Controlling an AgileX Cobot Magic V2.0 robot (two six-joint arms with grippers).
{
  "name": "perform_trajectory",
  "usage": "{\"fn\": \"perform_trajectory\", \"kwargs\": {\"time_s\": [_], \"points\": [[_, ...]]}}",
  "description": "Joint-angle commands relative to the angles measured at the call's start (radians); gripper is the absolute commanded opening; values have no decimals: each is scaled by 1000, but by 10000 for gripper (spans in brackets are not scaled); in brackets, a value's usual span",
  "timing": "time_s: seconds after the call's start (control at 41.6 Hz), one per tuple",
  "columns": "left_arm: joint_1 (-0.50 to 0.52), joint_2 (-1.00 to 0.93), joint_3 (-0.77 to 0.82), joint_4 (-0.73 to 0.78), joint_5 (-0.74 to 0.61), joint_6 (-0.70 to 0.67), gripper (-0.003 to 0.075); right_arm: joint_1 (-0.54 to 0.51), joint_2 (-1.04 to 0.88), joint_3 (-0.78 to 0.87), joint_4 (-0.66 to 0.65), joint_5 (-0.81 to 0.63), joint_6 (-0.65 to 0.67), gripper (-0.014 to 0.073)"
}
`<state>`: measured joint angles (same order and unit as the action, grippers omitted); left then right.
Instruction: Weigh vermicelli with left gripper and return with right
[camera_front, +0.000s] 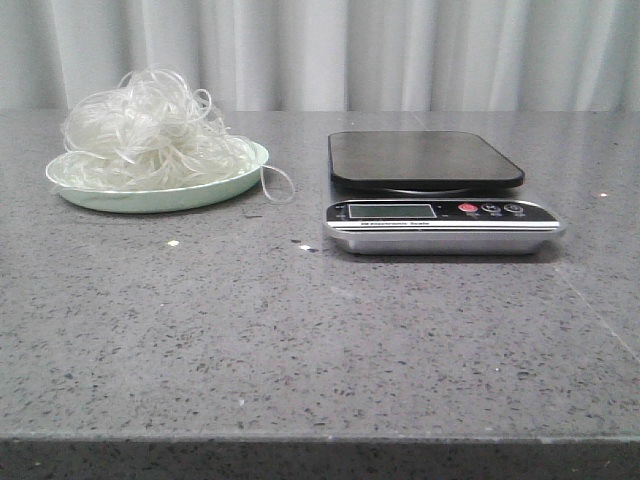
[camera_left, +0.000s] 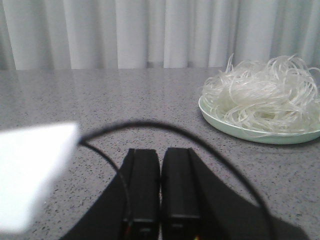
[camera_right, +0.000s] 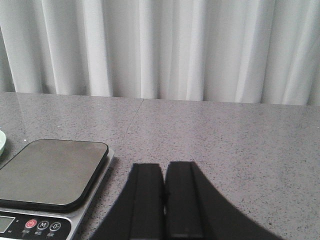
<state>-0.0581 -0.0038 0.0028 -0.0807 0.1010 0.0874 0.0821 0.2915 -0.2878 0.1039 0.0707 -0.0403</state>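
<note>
The vermicelli (camera_front: 150, 135) is a fluffy whitish tangle piled on a pale green plate (camera_front: 170, 196) at the table's back left; one loop hangs over the plate's right rim. It also shows in the left wrist view (camera_left: 265, 95). The kitchen scale (camera_front: 425, 160) with a bare dark platform stands to the right of the plate, and shows in the right wrist view (camera_right: 50, 170). My left gripper (camera_left: 160, 155) is shut and empty, low over the table, away from the plate (camera_left: 260, 134). My right gripper (camera_right: 165, 170) is shut and empty beside the scale. Neither gripper shows in the front view.
The scale's display and buttons (camera_front: 440, 211) face the table's front edge. A black cable (camera_left: 150, 125) arcs over the left fingers. A bright white blurred patch (camera_left: 35, 175) lies beside the left gripper. Grey curtains hang behind the speckled grey table (camera_front: 300, 340).
</note>
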Motion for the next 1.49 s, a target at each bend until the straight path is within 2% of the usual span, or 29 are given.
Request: {"fn": "perform_trajectory", "kwargs": {"time_s": [0.0,0.288,0.505,0.817,0.865,1.033,1.466], "points": [[1,-20,7,-3,-76,-13,137,-8,6,-29,-1,-71,-4,151],[1,-20,7,-3,-76,-13,137,-8,6,-27,-1,-71,-4,151],[1,-20,7,-3,-76,-13,137,-8,-23,102,-1,-114,-3,151],[1,-20,7,-3,-76,-13,137,-55,-295,311,26,-124,-3,151],[1,-20,7,-3,-76,-13,137,-77,-327,308,27,-71,-3,151],[1,-20,7,-3,-76,-13,137,-125,-319,308,27,-56,-3,151],[1,-20,7,-3,-76,-13,137,-129,-319,308,27,-58,-3,151]]}}
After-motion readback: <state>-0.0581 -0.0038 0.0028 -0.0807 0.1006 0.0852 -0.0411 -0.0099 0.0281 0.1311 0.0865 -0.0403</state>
